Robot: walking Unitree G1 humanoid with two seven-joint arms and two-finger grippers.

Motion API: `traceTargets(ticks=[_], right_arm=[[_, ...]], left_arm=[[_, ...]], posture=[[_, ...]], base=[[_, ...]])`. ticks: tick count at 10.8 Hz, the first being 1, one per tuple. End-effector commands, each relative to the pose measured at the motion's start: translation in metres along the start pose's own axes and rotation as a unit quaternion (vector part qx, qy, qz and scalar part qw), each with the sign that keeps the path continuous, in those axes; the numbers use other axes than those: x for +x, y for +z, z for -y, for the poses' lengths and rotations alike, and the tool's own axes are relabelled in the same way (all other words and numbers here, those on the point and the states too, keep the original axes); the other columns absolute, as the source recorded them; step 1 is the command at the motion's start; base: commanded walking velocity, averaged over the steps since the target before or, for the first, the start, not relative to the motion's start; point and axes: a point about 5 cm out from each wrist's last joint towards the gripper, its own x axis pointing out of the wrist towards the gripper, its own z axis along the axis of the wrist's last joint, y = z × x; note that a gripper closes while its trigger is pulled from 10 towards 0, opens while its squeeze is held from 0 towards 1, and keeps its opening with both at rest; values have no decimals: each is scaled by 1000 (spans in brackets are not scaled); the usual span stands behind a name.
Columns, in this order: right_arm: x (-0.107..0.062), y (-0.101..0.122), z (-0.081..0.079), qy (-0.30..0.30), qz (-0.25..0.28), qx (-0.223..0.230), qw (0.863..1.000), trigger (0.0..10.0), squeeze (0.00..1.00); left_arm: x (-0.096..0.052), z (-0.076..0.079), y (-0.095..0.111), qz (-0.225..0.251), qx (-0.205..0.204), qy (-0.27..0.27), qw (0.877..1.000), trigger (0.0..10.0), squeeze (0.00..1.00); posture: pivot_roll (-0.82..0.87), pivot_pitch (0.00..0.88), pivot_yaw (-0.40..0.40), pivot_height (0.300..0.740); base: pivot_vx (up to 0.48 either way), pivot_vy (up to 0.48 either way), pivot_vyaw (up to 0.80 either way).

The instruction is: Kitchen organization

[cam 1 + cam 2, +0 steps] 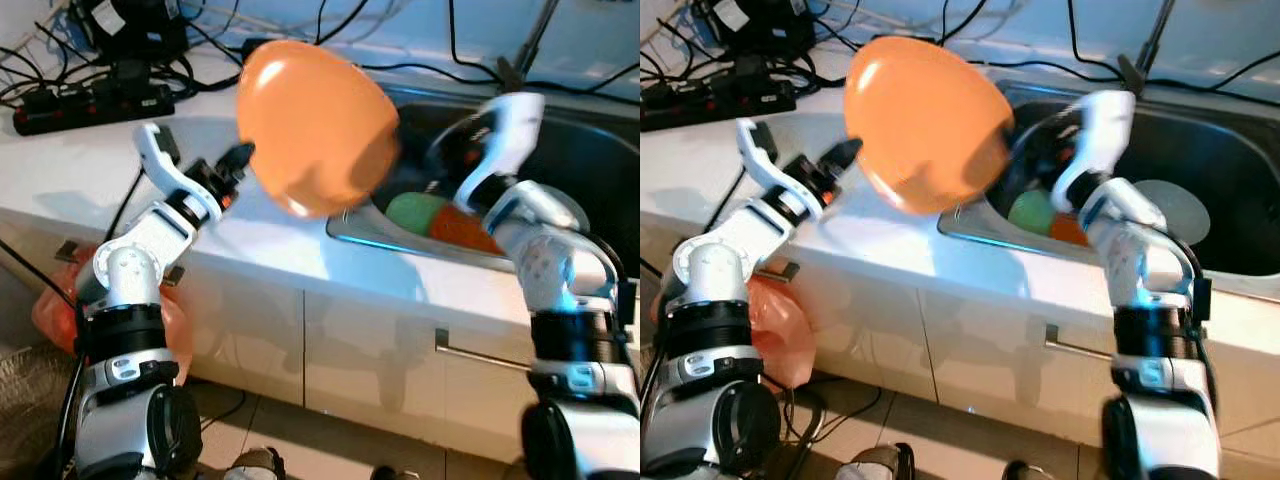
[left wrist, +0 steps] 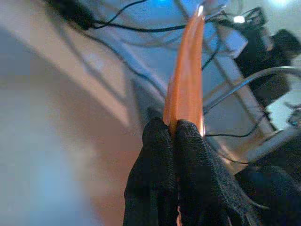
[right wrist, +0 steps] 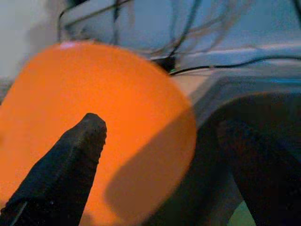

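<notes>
From the head views, the left gripper (image 1: 240, 160) pinches the rim of an orange plate (image 1: 315, 125), held tilted in the air above the counter edge (image 1: 260, 240) beside the sink (image 1: 600, 170). In the left wrist view its fingers (image 2: 188, 160) clamp the plate's thin edge. In the right wrist view the right gripper (image 3: 164, 169) is spread wide, the plate just ahead of its fingers.

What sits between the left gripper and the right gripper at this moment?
The orange plate, tilted above the counter edge by the sink. The left gripper pinches its rim, seen edge-on in the left wrist view; the right gripper is open beside the plate's other side.
</notes>
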Motion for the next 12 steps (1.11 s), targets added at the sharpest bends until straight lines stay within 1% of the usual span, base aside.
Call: traceTargets(ticks=[1, 3, 5, 6, 7, 8, 9, 10, 12], right_arm=[[4, -2, 1, -6, 3, 30, 1000, 10000, 0], [7, -5, 3, -13, 2, 53, 999, 10000, 0], [8, -5, 9, -31, 5, 77, 997, 10000, 0], [6, -4, 17, -47, 7, 81, 996, 10000, 0], [6, -3, 19, -53, 9, 80, 995, 10000, 0], [5, -2, 26, -72, 13, 84, 994, 10000, 0], [4, -2, 29, -79, 13, 93, 992, 10000, 0], [4, -10, 28, -69, -2, 116, 991, 10000, 0], [7, -21, 19, -30, -24, 136, 990, 10000, 0]], left_arm=[[3, 17, 4, 13, 2, -57, 998, 0, 0], [5, 19, 2, 11, 1, -67, 998, 0, 0], [4, 17, -1, 10, -2, -61, 998, 0, 0], [2, 14, 1, 18, -16, -57, 998, 0, 0], [2, 13, 3, 22, -15, -55, 998, 0, 0], [1, 11, 7, 30, -15, -53, 998, 0, 0], [0, 11, 10, 35, -17, -55, 998, 0, 0], [0, 13, 13, 46, -25, -61, 997, 0, 0], [1, 15, 13, 49, -34, -71, 996, 0, 0]], posture=[[139, 89, -3, 740], [139, 89, -3, 740], [136, 89, -2, 740], [137, 91, -2, 740], [137, 91, -2, 740], [137, 91, -2, 740], [141, 90, -3, 740], [143, 90, -4, 740], [141, 87, -4, 740]], base=[[0, 0, 0], [0, 0, 0], [0, 0, 0], [0, 0, 0], [0, 0, 0], [0, 0, 0], [0, 0, 0], [0, 0, 0], [0, 0, 0]])
